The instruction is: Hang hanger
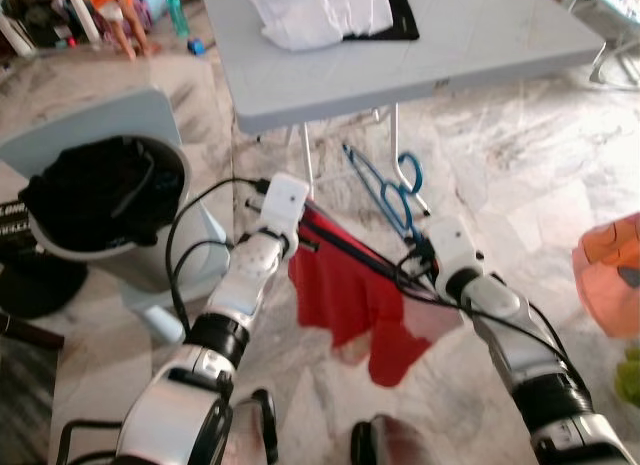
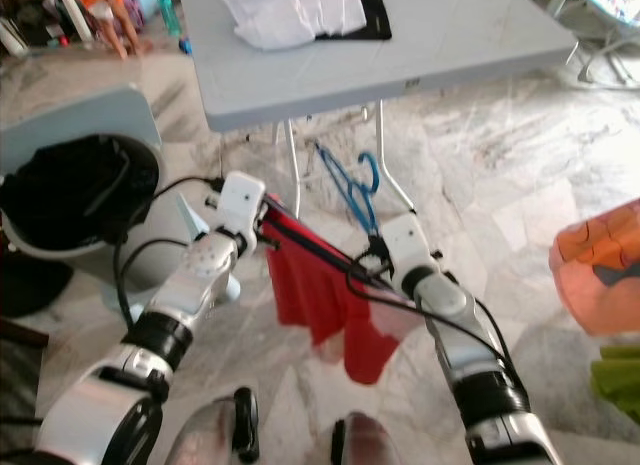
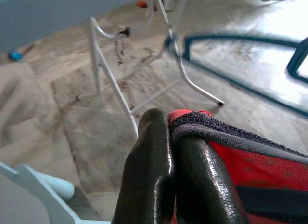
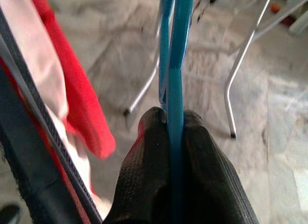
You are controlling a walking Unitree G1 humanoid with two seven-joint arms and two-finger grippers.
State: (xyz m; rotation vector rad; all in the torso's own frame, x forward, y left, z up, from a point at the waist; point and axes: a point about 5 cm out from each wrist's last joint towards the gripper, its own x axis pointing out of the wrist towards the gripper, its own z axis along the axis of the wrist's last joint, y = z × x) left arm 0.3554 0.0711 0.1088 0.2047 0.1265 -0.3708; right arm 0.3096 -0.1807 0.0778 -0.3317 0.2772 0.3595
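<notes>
Starting at your left: a pale bin (image 1: 150, 250) holding dark cloth stands on a pale blue chair, just beside the left arm. The left gripper (image 3: 173, 137) is clenched on the dark-trimmed edge of the red garment (image 1: 350, 305), which hangs between the two arms. At the right end, the right gripper (image 4: 172, 120) is clamped on the blue hanger (image 1: 385, 190), its fingers (image 4: 149, 161) pressed to either side of the plastic. The hanger is held in the air in front of the grey folding table (image 1: 480, 60) (white and black cloth lies on the tabletop).

Risks from here:
- The hanger is pinched on a thin section. A sideways load could twist it in the grip or pull it free.
- The garment edge is stretched between both grippers. If you move one arm away without the other, the cloth may slip out of the left gripper or drag on the hanger.
- The metal table legs (image 3: 110, 74) stand near the hanger; a forward swing could snag the hook.

Orientation: the hanger's long axis runs forward and slightly left, away from the right gripper, toward the table. The hook end (image 1: 410, 170) curls at the hanger's right side.
</notes>
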